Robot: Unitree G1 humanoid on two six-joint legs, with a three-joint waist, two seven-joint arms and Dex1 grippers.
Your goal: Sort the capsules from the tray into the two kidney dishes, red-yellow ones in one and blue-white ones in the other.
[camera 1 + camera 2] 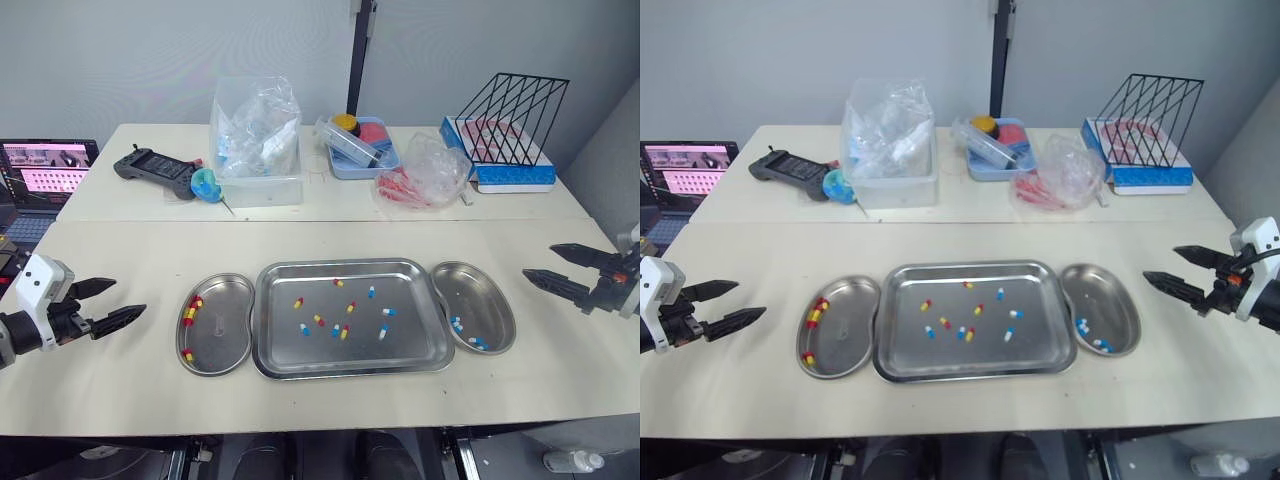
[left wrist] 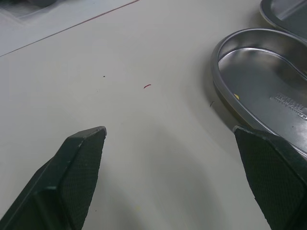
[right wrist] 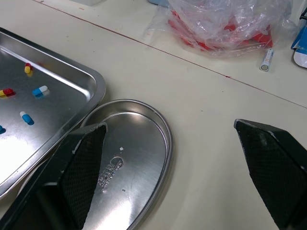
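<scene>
A steel tray (image 1: 350, 355) in the middle of the table holds several loose red-yellow and blue-white capsules (image 1: 342, 320). The left kidney dish (image 1: 222, 340) holds three red-yellow capsules (image 1: 191, 310). The right kidney dish (image 1: 480, 300) holds a few blue-white capsules (image 1: 457, 325). My left gripper (image 1: 118, 304) is open over bare table, well left of the left dish (image 2: 259, 72). My right gripper (image 1: 548, 265) is open and empty, to the right of the right dish (image 3: 129, 143).
Behind the tray stand a clear plastic box with bags (image 1: 256, 145), a blue tray with items (image 1: 362, 145), a bag of red things (image 1: 420, 175), a wire rack on a box (image 1: 510, 125) and a black controller (image 1: 152, 170). A laptop (image 1: 45, 170) sits far left.
</scene>
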